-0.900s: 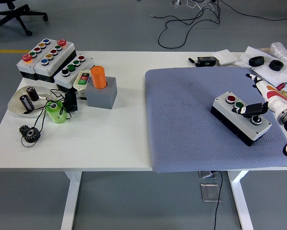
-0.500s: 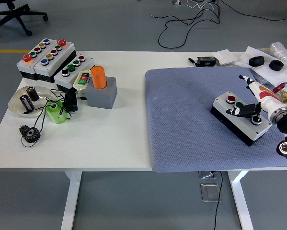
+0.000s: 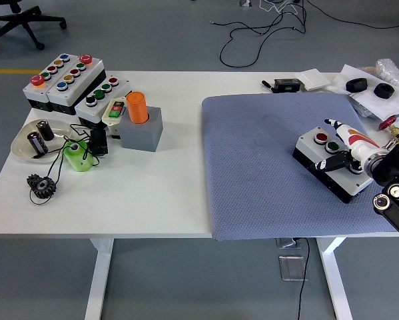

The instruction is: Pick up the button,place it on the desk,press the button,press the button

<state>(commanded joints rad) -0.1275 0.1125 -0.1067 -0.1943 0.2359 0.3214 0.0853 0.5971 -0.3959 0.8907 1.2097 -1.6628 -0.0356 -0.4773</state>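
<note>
**Right hand laid over the button box on the grey mat**

Head view: A white table (image 3: 152,193) is seen from above, with a grey-blue mat (image 3: 266,167) spread over its right half. On the mat, toward its right side, a button box (image 3: 319,155) is set at an angle, white on top and black along its sides. A red button (image 3: 321,139) and a green button (image 3: 332,146) are seen on its far end. The right hand (image 3: 349,148) is brought in from the right edge and is laid across the box's near half. One white finger (image 3: 340,129) is stretched out past the box's far edge, and a dark finger (image 3: 334,162) is bent down along the box's near side, just beside the green button. Whether the box is clasped or only touched cannot be told; nothing is lifted, and the box is lying flat on the mat.

On the left half of the table, a cluster of multi-button control boxes (image 3: 69,81) is placed at the far corner. Just in front of it, an orange cylinder (image 3: 137,107) is stood on a grey block (image 3: 144,131). A clear dish (image 3: 31,141), a green part (image 3: 77,157) and a black gear (image 3: 41,185) are laid nearby. Papers and small black items (image 3: 366,83) are gathered at the far right corner.
</note>
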